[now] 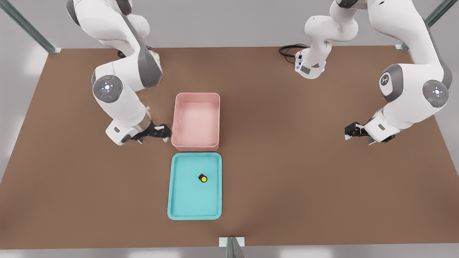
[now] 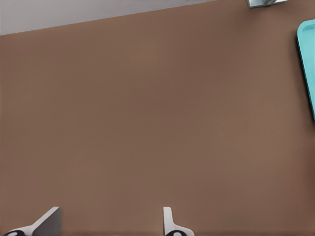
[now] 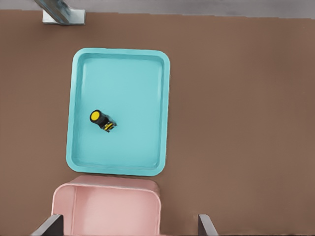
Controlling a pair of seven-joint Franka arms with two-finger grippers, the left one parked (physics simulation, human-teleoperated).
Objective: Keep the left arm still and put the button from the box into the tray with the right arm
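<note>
Button (image 1: 203, 178) lies on its side on the floor of the turquoise tray (image 1: 176, 200), right of tray centre in the front view, touching no rim. The pink box (image 1: 195, 143), just beyond the tray's far short edge, looks empty. We find the right arm's gripper (image 1: 162, 132) high above the table, on the front view's left; in the right wrist view its fingers (image 3: 49, 227) stand wide apart with nothing between them. We judge placement done and the step in hand a retreat. Next move likely calls only for staying clear without knocking the box.
</note>
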